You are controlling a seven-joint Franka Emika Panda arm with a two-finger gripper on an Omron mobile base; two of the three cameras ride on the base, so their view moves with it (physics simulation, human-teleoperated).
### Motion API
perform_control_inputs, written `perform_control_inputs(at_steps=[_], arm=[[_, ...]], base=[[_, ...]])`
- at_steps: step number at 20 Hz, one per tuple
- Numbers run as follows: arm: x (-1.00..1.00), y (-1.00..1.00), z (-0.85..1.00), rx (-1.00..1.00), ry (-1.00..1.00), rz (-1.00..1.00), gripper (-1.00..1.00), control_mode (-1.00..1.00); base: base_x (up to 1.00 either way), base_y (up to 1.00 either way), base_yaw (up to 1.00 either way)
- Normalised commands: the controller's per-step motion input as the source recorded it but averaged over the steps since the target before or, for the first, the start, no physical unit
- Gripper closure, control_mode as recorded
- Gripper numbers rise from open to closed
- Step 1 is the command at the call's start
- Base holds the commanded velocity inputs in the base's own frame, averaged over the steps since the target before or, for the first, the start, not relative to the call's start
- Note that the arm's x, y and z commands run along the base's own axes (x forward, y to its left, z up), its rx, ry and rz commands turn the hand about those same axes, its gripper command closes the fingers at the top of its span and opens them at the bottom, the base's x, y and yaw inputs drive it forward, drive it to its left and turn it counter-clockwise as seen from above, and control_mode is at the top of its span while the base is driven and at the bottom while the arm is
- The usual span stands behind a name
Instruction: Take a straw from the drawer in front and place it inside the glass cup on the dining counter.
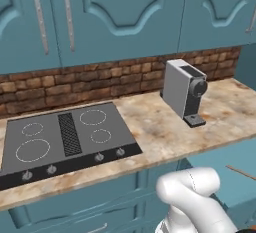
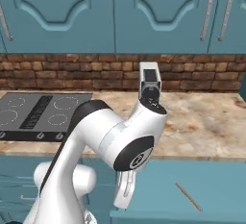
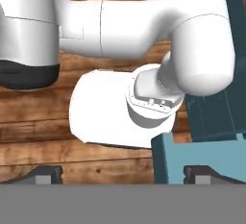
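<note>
Claw (image 3: 123, 174) open wide, fingertips (image 3: 45, 175) far apart, gripping nothing, pointed down at wooden floor (image 3: 43, 117) beside the drawer (image 3: 211, 151) corner. Straw (image 2: 188, 197) lying loose inside the pulled-out teal drawer (image 2: 211, 184), below the worktop (image 2: 206, 122) edge, well apart from the claw. Coffee machine (image 1: 184, 92) and cooktop (image 1: 65, 137) standing on the brick-backed worktop (image 1: 160, 132).

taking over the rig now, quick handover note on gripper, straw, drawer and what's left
Gripper: open, holding nothing, pointing down over the wooden floor by the drawer's edge.
Straw: lying flat inside the open drawer, below the counter with the coffee machine; untouched.
Done: drawer is open.
Left: reach in, grip the straw, carry it to the glass cup on the dining counter and drop it in.
</note>
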Motion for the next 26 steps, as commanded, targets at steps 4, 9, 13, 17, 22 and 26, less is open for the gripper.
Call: perform_control_inputs(at_steps=[4, 9, 13, 17, 22, 26], arm=[[0.0, 0.0, 0.0, 0.0, 0.0, 0.0, -1.0, 1.0], [0.0, 0.0, 0.0, 0.0, 0.0, 0.0, -1.0, 1.0], [0.0, 0.0, 0.0, 0.0, 0.0, 0.0, -1.0, 1.0], [0.0, 0.0, 0.0, 0.0, 0.0, 0.0, -1.0, 1.0], [0.0, 0.0, 0.0, 0.0, 0.0, 0.0, -1.0, 1.0], [0.0, 0.0, 0.0, 0.0, 0.0, 0.0, -1.0, 1.0]], base=[[0.0, 0.54, -0.39], [-0.04, 0.28, -0.45], [0.0, 0.0, -0.55], [0.13, 0.09, -0.46], [0.42, 0.28, -0.32], [0.62, 0.24, -0.22]])
